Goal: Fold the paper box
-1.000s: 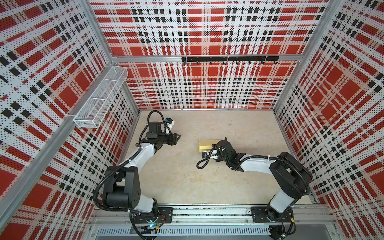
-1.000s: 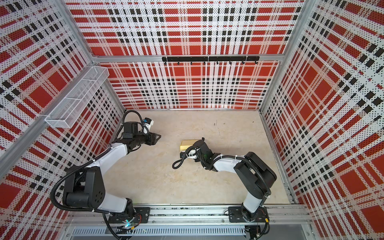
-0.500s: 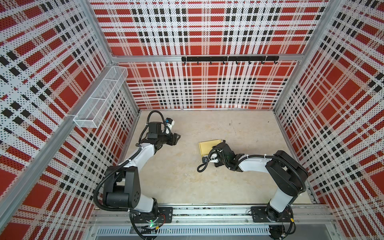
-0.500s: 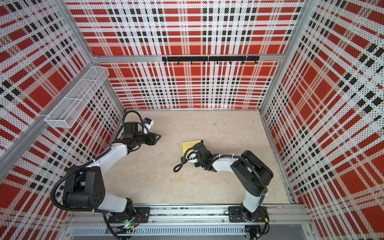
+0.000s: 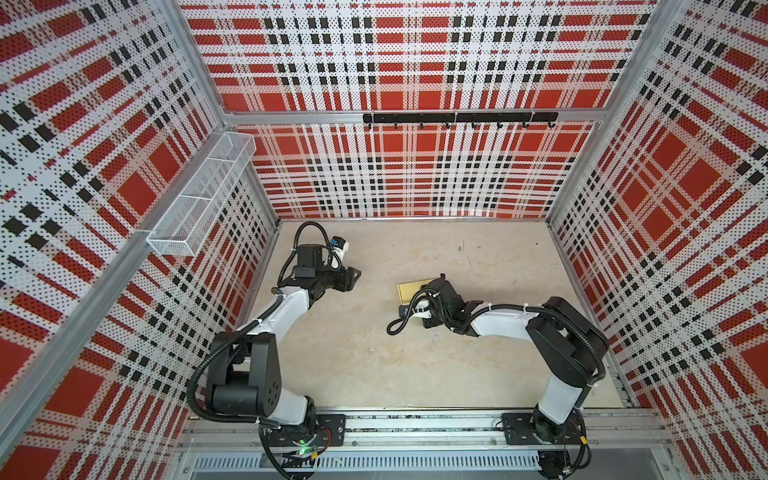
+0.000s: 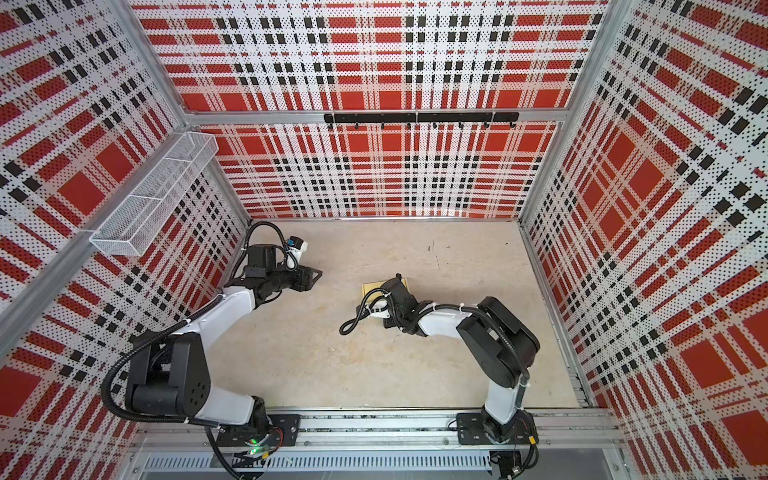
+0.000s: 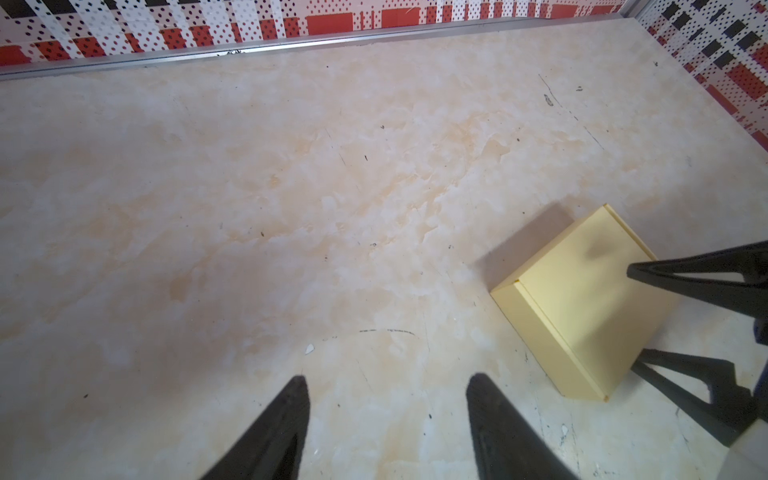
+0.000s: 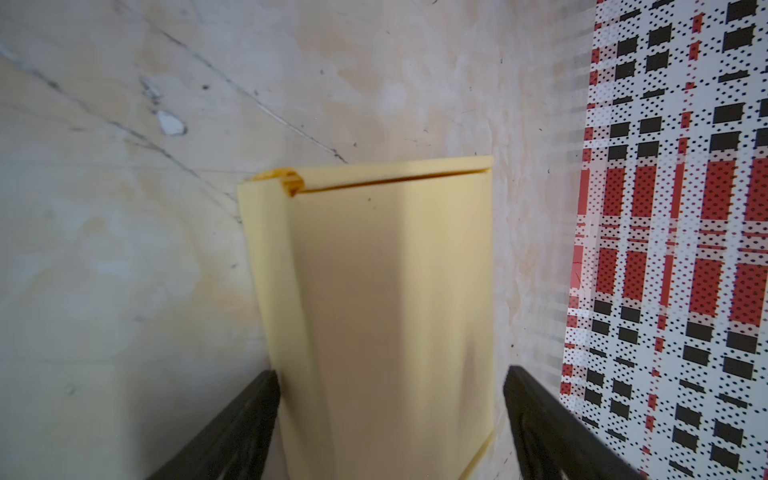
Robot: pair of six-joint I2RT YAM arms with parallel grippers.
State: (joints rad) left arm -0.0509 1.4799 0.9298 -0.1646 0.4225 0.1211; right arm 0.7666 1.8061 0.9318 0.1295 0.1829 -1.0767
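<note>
A closed, pale yellow paper box lies flat near the middle of the beige table. The right gripper straddles one end, its claw spread wide, not clamping. The left gripper hovers apart, wide and empty.

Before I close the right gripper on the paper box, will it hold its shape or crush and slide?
Likely crushable: the paper box is thin card with a gaping seam at one end. Probably light, so a push may slide it over the smooth table. It should not roll: flat faces, lying inside the open right gripper.
</note>
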